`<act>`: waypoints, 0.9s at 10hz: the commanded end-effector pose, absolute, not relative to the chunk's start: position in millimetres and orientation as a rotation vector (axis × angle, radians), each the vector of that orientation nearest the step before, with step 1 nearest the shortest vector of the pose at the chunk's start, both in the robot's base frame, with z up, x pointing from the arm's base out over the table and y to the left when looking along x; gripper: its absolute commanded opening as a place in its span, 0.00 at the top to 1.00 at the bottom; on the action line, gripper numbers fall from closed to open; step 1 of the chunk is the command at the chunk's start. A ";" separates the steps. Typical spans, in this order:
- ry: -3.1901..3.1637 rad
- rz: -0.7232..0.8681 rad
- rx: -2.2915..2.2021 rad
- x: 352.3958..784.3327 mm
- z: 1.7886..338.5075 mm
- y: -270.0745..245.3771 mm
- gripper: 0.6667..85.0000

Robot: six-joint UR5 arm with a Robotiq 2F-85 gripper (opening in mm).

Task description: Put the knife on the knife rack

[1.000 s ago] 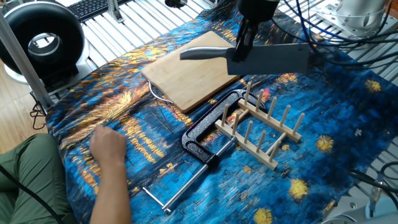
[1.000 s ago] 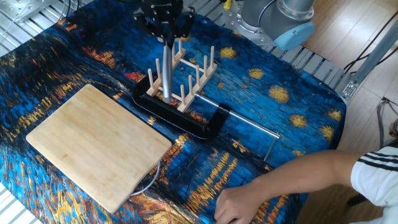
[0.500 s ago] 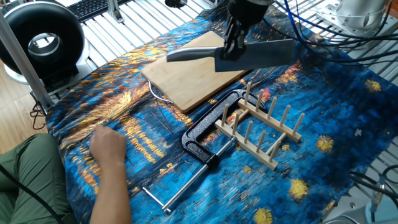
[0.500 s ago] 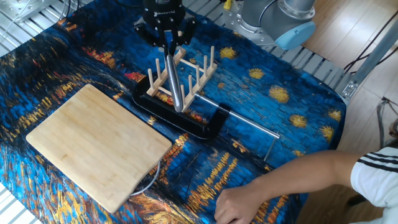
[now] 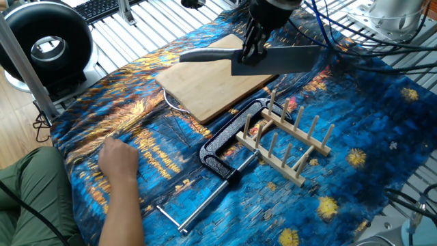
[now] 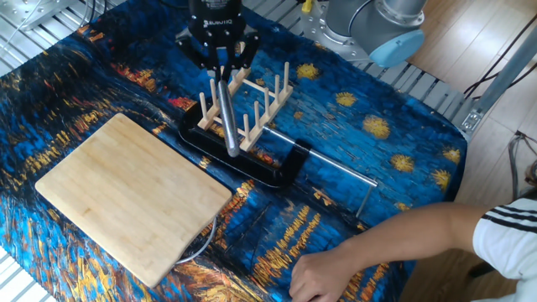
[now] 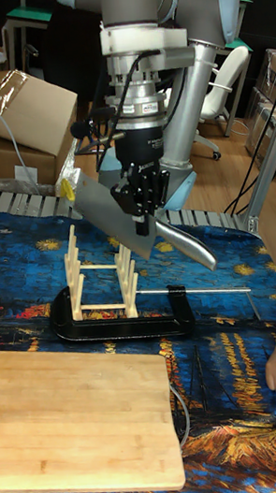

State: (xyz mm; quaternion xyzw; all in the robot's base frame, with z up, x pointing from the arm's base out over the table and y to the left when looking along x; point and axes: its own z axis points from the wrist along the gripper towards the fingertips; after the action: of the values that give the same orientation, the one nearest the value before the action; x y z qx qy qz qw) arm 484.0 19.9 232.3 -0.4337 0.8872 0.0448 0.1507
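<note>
I see a blue-and-gold patterned cloth (image 5: 382, 137) covering the table. On it, a bamboo board (image 5: 208, 78) lies flat near one corner, with a metal loop handle sticking out from its edge. A black clamp (image 5: 222, 154) lies just beside the board toward the middle of the cloth, its thin metal bar (image 6: 331, 168) pointing toward the cloth's edge. Off the table, 1 black ring light (image 5: 44, 48) stands beyond the corner, and a cardboard box (image 7: 23, 114) sits behind.

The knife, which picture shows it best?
One fixed view: the knife shows its whole broad blade and handle side-on, held in the gripper. The other fixed view sees it edge-on, like a thin bar. The tall view shows it tilted, partly hidden by the gripper.
</note>
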 end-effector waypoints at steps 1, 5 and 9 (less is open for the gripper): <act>2.442 0.156 -1.462 468.5 212.7 30.9 1.00; 2.353 0.174 -1.693 443.5 209.1 33.3 1.00; 2.166 0.097 -1.917 442.6 203.2 26.2 1.00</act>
State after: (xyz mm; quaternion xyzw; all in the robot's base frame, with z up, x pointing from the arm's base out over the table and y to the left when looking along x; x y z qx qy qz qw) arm 444.6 28.7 204.6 -0.6114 0.7809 0.0437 0.1205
